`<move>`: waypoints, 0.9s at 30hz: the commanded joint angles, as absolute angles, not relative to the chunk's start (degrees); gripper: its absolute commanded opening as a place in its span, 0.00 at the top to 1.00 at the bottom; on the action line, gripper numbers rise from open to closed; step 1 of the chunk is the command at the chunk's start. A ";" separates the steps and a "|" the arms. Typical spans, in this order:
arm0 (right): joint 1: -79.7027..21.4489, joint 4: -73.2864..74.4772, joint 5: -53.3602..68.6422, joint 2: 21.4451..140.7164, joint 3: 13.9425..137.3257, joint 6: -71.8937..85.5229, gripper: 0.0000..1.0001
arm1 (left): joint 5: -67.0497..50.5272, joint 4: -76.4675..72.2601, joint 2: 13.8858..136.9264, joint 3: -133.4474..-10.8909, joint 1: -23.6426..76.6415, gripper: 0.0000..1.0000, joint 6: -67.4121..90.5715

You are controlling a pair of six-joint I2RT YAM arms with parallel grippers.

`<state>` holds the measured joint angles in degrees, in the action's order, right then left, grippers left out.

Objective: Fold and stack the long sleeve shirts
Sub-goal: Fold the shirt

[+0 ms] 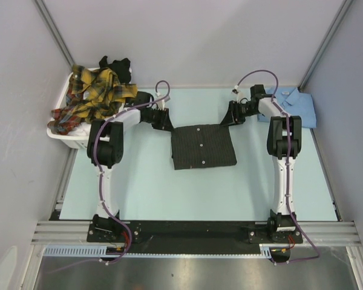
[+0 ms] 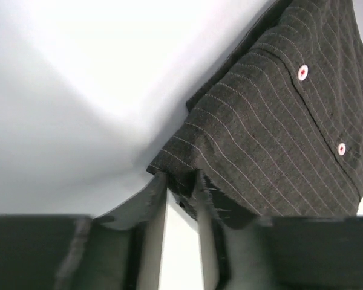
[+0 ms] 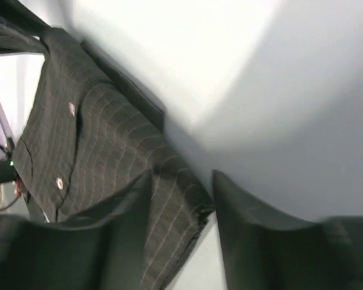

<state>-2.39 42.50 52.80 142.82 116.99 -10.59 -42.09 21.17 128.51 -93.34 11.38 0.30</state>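
The folded charcoal pinstriped button-up shirt [image 1: 203, 146] lies flat at mid-table. The left gripper [image 1: 167, 121] sits at its far-left corner, jaws slightly apart. The right gripper [image 1: 230, 116] is at the far-right corner, jaws parted astride the cloth edge.

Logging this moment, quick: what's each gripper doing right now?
Left gripper: open, jaws slightly apart at a corner of the pinstriped shirt.
Right gripper: open, shirt corner lying loose between its jaws.
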 commanded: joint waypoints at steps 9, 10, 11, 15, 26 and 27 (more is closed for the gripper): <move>2.81 46.12 63.62 113.84 99.26 -14.65 0.20 | -47.46 22.06 95.56 -77.64 20.09 0.32 -3.36; 2.03 49.71 66.07 111.99 96.53 -15.90 0.19 | -48.42 19.45 93.54 -74.65 22.30 0.32 -1.43; 1.41 51.31 67.40 109.28 90.50 -17.13 0.17 | -48.43 17.25 90.12 -71.57 24.41 0.32 1.29; -3.07 55.10 71.01 106.00 78.24 -20.39 0.16 | -49.57 0.82 88.59 -57.49 33.03 0.29 19.02; -6.16 48.52 72.33 125.93 78.13 -19.96 0.21 | -48.17 -15.21 109.07 -51.88 25.25 0.30 33.83; -5.80 48.69 72.25 128.56 78.83 -19.60 0.21 | -47.82 -15.03 109.77 -50.64 24.09 0.30 33.58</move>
<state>-7.64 51.20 70.59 121.82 74.98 -19.99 -49.06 -9.82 107.68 -54.94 29.76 28.21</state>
